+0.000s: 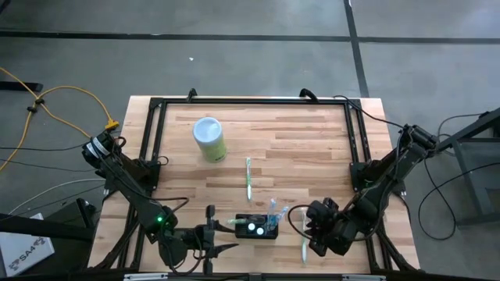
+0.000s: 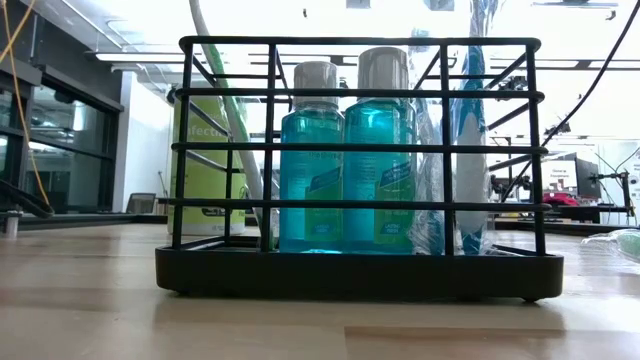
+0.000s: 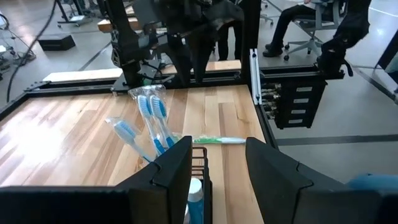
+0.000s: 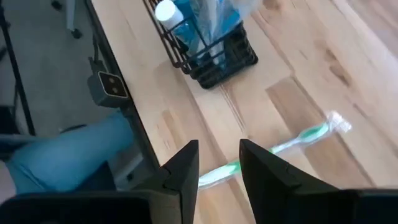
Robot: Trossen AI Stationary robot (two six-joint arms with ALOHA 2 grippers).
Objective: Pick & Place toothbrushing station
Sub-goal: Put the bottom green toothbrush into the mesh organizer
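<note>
The toothbrushing station [image 1: 256, 227] is a black wire rack near the table's front edge. It holds two blue bottles [image 2: 345, 170] and wrapped blue toothbrushes [image 3: 152, 121]. My left gripper [image 1: 223, 238] is open at the rack's left end. In the left wrist view that end [image 3: 199, 163] shows between the fingers of my left gripper [image 3: 217, 168]; I cannot tell whether they touch it. My right gripper [image 4: 217, 167] is open just right of the rack, over a green-and-white toothbrush [image 4: 280, 144] that lies flat on the table. Neither gripper shows in the low view.
A pale green cylinder [image 1: 209, 139] stands at the far left, and another toothbrush [image 1: 248, 178] lies mid-table. A black rail frame [image 1: 250, 100] borders the table. A person's blue-clad leg [image 4: 74, 155] is just off the front edge. People sit beyond the table [image 3: 298, 18].
</note>
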